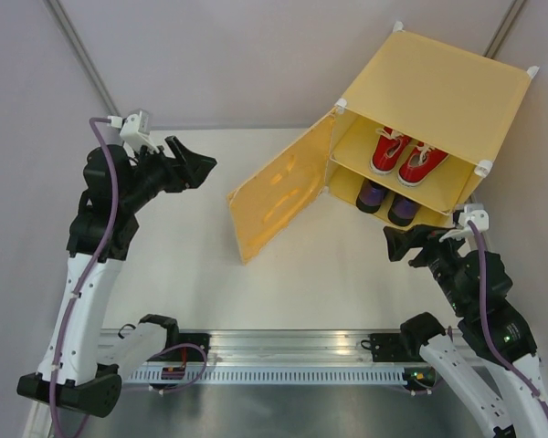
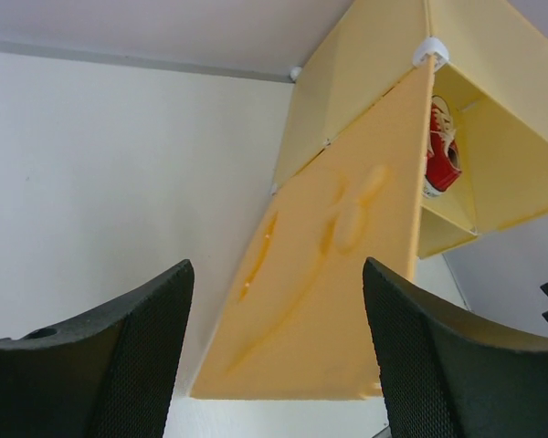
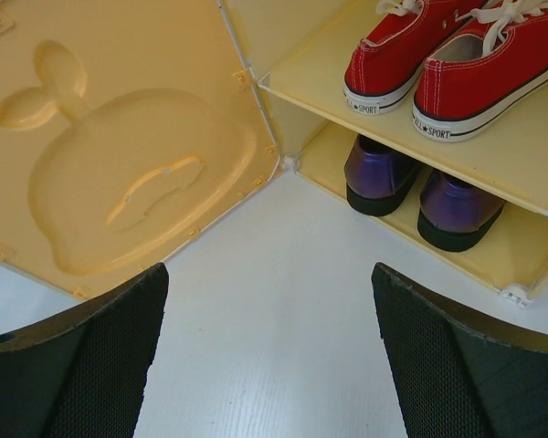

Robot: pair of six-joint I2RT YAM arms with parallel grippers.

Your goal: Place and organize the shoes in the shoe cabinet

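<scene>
One white table (image 1: 192, 274) against pale walls (image 1: 256, 55) carries one yellow-orange shoe cabinet (image 1: 438, 82) at upper right of the overhead frame, its single apple-embossed door (image 1: 279, 196) swung open toward centre. Inside, two red sneakers (image 1: 423, 164) stand on the shelf (image 1: 352, 146) above two purple loafers (image 1: 373, 194). Both arms are raised and bent; the left pincer (image 1: 196, 164), upper left, and the right pincer (image 1: 397, 245), just below the cabinet, gape wide, holding nothing.

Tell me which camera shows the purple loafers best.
The right wrist view: both purple loafers appear close and sharp under the shelf. The top external view shows the loafers small, partly covered by that shelf. The left wrist view shows mostly the open door, no loafers.
</scene>
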